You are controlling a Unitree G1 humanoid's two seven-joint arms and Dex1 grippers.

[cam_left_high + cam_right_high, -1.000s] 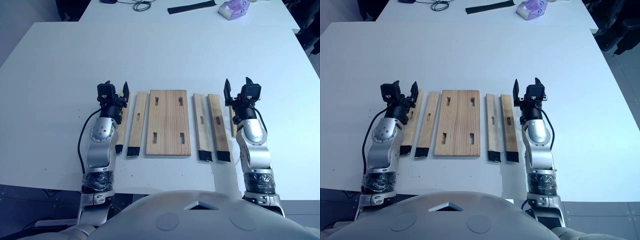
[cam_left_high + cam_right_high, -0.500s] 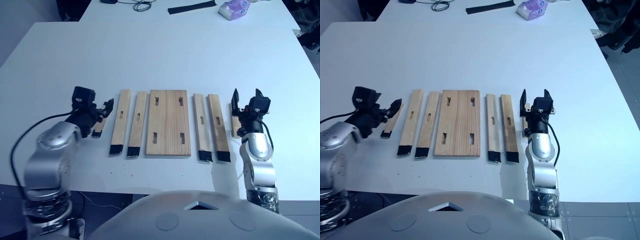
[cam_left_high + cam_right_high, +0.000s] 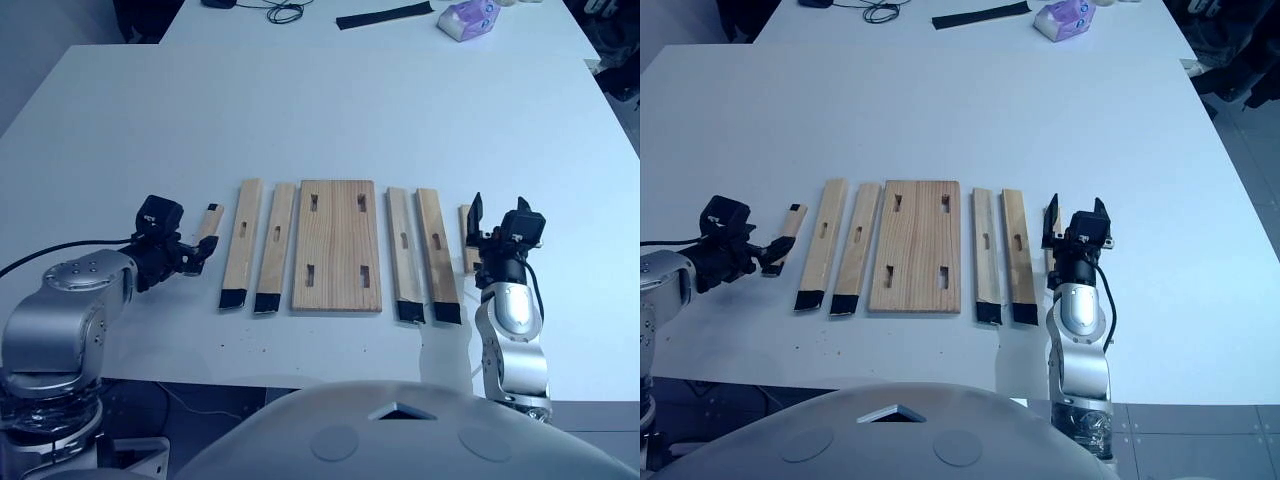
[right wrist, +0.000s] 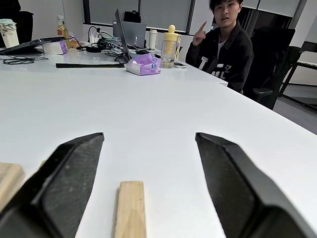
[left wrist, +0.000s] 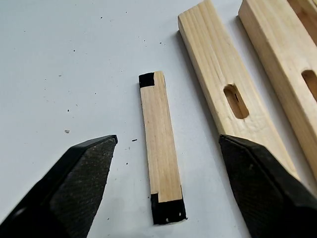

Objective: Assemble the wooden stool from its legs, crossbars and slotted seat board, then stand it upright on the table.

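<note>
The slotted seat board lies flat mid-table. Two slotted legs lie to its left and two more to its right. A short crossbar with black ends lies further left; my left gripper is low beside its near end, open, its fingertips either side of the crossbar without touching. A second crossbar lies far right. My right gripper stands open just right of it, holding nothing; the crossbar lies on the table below its fingers.
A purple tissue box, a black strip and cables lie on the far table. White tabletop stretches beyond the parts. The front edge runs close behind both grippers.
My left arm swung out to the left and drew back, uncovering the left crossbar. The right arm drew back toward the front edge. Both grippers stayed open; the wooden parts did not move.
</note>
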